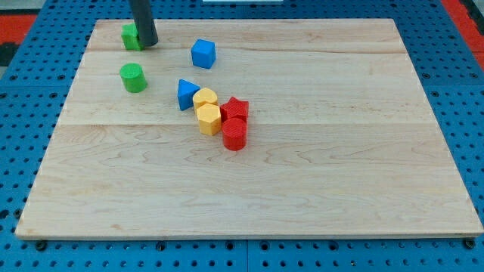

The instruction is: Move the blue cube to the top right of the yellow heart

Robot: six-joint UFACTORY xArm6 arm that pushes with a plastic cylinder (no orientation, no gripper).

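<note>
The blue cube [203,54] sits near the view's top, left of centre. The yellow heart [205,98] lies below it in a tight cluster, touching a blue triangular block [186,94] on its left, a yellow hexagonal block [209,119] below and a red star [236,109] on its right. The dark rod comes down at the view's top left; my tip [147,43] rests against the right side of a green block [131,36], well to the left of the blue cube.
A green cylinder [133,78] stands at the left, below the tip. A red cylinder [234,135] sits at the bottom of the cluster. The wooden board [318,166] lies on a blue pegboard surface [23,151].
</note>
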